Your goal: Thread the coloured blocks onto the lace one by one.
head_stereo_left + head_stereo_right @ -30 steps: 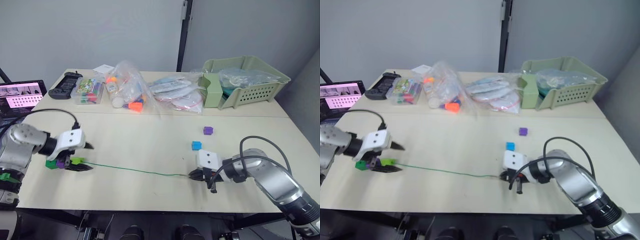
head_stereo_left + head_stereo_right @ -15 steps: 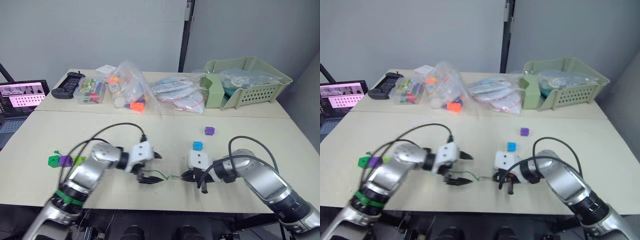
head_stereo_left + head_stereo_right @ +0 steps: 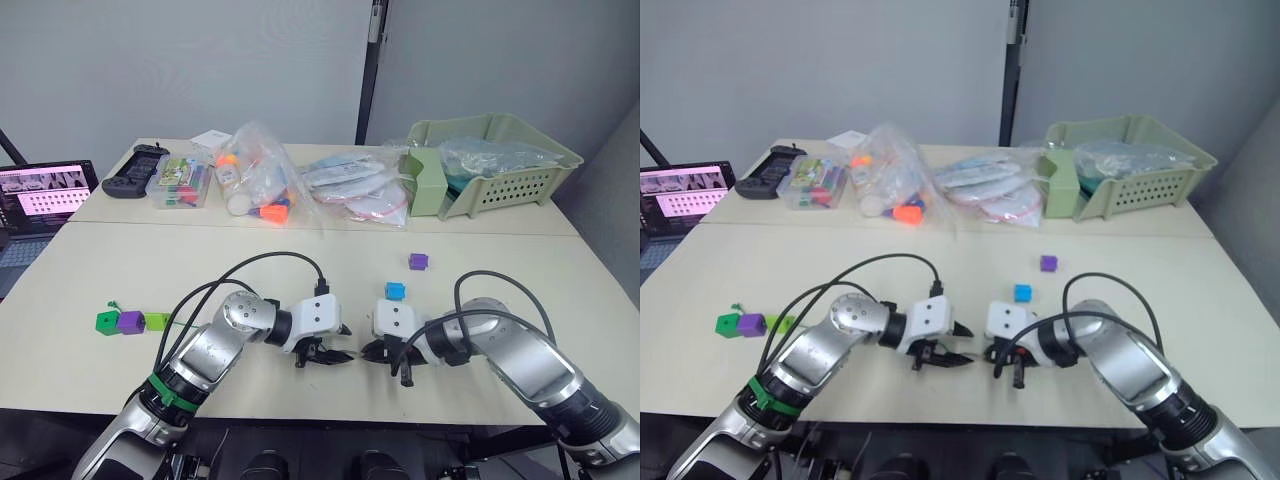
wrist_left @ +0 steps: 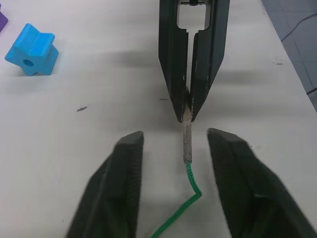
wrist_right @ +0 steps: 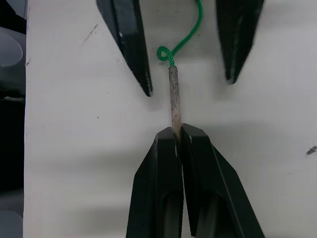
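Left wrist view: right gripper [image 5: 177, 136] pinching the lace [image 5: 174, 101] by its stiff tip, frame centre. Left gripper [image 4: 174, 146] spread, straddling the tip. Blue block [image 4: 31, 48] upper left.

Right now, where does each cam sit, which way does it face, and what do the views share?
Left and right eye views: head stereo pair, looking forward and down over the table; both arms show, left end effector and right end effector facing each other.
Left wrist view: looks along its open fingers at the lace tip, blue block beyond.
Right wrist view: looks along its shut fingers clamped on the tip.
Shared: both wrist views show the same lace tip and the opposite end effector.
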### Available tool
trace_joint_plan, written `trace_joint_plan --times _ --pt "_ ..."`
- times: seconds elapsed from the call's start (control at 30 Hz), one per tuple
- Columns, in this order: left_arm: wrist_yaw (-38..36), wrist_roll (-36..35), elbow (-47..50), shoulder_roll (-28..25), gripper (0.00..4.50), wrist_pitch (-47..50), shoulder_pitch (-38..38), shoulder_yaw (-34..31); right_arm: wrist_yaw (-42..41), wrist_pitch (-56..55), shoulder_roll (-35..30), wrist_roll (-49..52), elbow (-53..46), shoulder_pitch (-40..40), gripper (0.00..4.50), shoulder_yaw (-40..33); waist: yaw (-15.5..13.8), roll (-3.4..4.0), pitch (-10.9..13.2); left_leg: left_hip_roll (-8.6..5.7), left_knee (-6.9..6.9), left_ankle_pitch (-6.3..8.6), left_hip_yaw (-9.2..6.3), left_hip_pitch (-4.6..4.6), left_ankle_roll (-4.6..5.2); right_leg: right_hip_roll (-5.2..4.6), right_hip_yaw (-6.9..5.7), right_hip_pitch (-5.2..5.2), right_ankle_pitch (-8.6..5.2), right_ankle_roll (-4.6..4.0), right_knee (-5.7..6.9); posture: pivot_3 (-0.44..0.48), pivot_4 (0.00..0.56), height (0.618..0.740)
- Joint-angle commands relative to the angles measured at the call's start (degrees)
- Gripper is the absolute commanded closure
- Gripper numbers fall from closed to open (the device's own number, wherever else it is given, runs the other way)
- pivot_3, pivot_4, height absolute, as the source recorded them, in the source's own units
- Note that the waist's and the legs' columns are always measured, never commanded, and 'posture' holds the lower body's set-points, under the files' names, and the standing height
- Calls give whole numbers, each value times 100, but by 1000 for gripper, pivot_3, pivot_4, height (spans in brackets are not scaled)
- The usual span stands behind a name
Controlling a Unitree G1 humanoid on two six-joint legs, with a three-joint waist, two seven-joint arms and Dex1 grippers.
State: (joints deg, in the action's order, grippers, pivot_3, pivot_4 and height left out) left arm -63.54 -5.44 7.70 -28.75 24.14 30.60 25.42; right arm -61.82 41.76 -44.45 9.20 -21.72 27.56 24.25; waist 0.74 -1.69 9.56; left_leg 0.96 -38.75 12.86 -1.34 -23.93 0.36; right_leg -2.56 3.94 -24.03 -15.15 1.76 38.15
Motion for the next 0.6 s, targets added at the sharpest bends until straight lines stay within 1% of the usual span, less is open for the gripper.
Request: trace_joint_plan --times 0.03,0.07,0.1,0.33,0.6 --pt "33 -2 35 30 3848 34 80 -23 7 2 -7 4 -105 90 4500 -61 0 0 0 0 0 0 0 0 0 0 0 0 0 0 0 0 150 740" --pt "29 9 28 22 4215 44 77 -9 13 3 4 4 -100 97 4500 -58 0 0 0 -1 0 0 0 0 0 -1 0 0 0 0 0 0 150 740" --pt "24 21 30 6 4487 102 76 13 19 6 9 8 -99 105 4500 -59 -3 0 0 -1 -1 0 0 0 0 -1 0 1 0 0 0 0 150 740" --pt "19 40 46 0 4487 97 82 48 41 14 10 26 -112 123 4500 -57 -1 0 0 -1 -1 0 0 0 0 -1 0 1 0 0 0 0 150 740" --pt "5 17 65 -39 4487 -53 144 -57 50 0 -34 20 -145 69 4500 -72 -1 0 0 -1 -1 0 0 0 0 -1 0 1 0 0 0 0 150 740"
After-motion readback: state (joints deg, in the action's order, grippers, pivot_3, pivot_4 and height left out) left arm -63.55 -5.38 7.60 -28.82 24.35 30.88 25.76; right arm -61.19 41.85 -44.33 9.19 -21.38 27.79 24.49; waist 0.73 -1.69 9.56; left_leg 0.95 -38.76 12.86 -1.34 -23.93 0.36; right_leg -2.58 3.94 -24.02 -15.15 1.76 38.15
